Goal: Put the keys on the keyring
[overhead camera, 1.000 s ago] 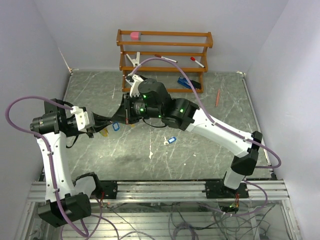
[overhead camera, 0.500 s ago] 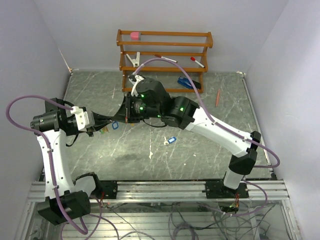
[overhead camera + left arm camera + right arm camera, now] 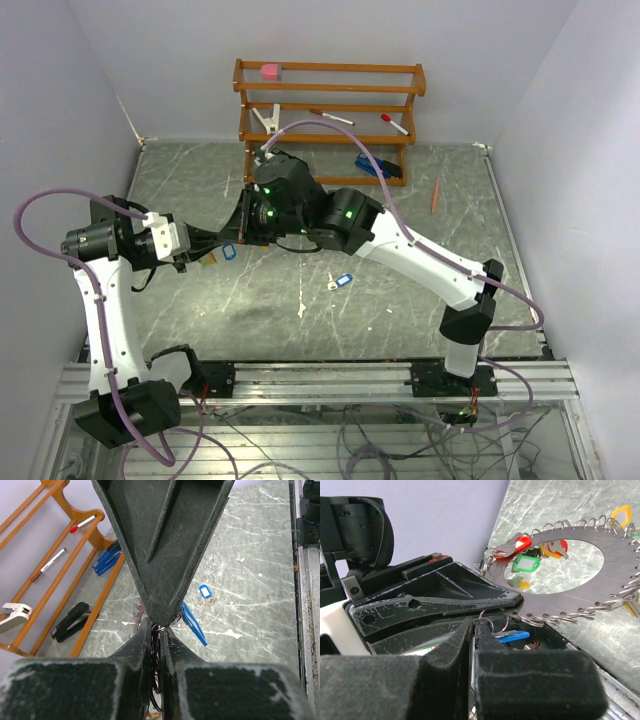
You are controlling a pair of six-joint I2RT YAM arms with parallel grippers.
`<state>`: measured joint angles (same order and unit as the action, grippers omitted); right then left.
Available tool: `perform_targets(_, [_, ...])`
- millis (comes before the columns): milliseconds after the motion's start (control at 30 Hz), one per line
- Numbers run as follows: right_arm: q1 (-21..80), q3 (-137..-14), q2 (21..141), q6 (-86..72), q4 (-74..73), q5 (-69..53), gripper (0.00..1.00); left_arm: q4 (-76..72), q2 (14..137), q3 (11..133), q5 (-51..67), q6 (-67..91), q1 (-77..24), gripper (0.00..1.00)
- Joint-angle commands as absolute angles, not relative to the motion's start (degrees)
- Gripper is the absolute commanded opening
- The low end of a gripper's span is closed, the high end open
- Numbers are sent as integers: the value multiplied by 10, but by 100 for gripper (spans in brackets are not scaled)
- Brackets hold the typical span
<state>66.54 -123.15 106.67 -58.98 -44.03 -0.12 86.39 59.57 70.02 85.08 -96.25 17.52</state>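
The keyring (image 3: pixel 580 580) is a flat grey disc with wire loops round its rim. Keys with red (image 3: pixel 522 543), green (image 3: pixel 526 563) and yellow (image 3: pixel 621 515) tags hang on it. My left gripper (image 3: pixel 156 630) is shut on the disc's edge, and its black fingers (image 3: pixel 470 597) show in the right wrist view. My right gripper (image 3: pixel 473 625) is shut on the thin wire ring of a blue-tagged key (image 3: pixel 512 635), right at the disc's rim. That blue tag (image 3: pixel 229 252) hangs between both grippers in the top view. A second blue-tagged key (image 3: pixel 341 282) lies loose on the table.
A wooden rack (image 3: pixel 330 100) stands at the back wall with a pink eraser, a clip and pens on it. A blue stapler (image 3: pixel 375 167) and a black one (image 3: pixel 70 622) lie at its foot. An orange pen (image 3: pixel 436 195) lies at the right.
The right arm has swung left, carrying its wrist and the blue-tagged key slightly further towards the left gripper. The left arm has barely moved. Both grips are unchanged.
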Motion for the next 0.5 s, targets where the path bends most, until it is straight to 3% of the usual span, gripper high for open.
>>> perform_targets(0, [685, -1256, 1093, -639, -461, 2, 0, 855, 586, 719, 907, -989, 173, 7])
perform_targets(200, [697, -1295, 1109, -673, -498, 30, 0, 855, 581, 721, 906, -990, 176, 7])
perform_targets(467, [717, -1258, 1085, -720, -468, 73, 0, 853, 605, 752, 909, -972, 183, 7])
